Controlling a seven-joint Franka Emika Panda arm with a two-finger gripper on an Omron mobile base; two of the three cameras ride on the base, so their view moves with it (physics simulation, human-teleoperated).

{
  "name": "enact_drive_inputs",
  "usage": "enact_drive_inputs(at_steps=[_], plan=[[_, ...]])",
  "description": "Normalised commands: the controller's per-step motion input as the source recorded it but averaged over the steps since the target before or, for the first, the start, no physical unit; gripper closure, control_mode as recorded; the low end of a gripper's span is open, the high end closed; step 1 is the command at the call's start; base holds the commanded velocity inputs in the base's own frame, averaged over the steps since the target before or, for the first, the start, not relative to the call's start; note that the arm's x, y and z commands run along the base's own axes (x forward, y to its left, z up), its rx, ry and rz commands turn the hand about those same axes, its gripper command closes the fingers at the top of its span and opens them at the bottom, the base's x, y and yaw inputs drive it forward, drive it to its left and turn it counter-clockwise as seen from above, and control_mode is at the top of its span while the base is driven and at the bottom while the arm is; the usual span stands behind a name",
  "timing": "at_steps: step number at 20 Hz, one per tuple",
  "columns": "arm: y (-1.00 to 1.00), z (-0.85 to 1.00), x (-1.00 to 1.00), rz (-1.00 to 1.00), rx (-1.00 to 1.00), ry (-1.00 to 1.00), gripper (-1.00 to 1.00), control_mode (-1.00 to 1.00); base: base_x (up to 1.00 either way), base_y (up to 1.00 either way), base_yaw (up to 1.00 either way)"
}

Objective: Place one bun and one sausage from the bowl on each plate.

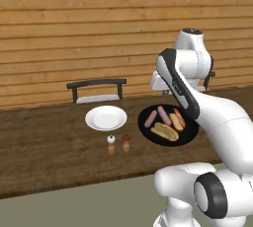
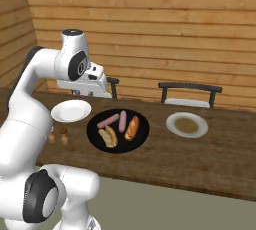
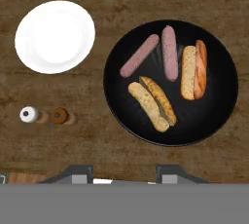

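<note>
Left base view: black bowl on the wooden table, holding two sausages side by side at the far left and two buns, one near the front, one at the right. White plate just left of the bowl, apart from it, bare. Salt shaker and pepper shaker standing close together in front of the plate. Chair behind the plate, against the wood wall.

Right base view: same bowl mid-table, sausages at the back, buns nearer. Second plate well to the right of the bowl, something brownish in it, with another chair behind. Hand raised over the table's far left.

Hand view: gripper looking straight down, fingers spread apart, nothing between them. Bowl below, right of centre; plate at upper left.
</note>
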Motion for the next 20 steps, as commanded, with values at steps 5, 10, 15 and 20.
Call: enact_drive_inputs(at_steps=[5, 10, 15, 20], plan=[[-0.34, -0.12, 0.02, 0.00, 0.01, 0.00, -1.00, -1.00, 0.00, 0.00, 0.00], [-0.79, -0.30, 0.28, 0.00, 0.07, 0.01, -1.00, -1.00, 0.00, 0.00, 0.00], [-0.53, -0.36, 0.47, 0.00, 0.01, 0.03, -1.00, -1.00, 0.00, 0.00, 0.00], [-0.33, -0.52, 0.55, 0.00, 0.00, 0.00, -1.00, -1.00, 0.00, 0.00, 0.00]])
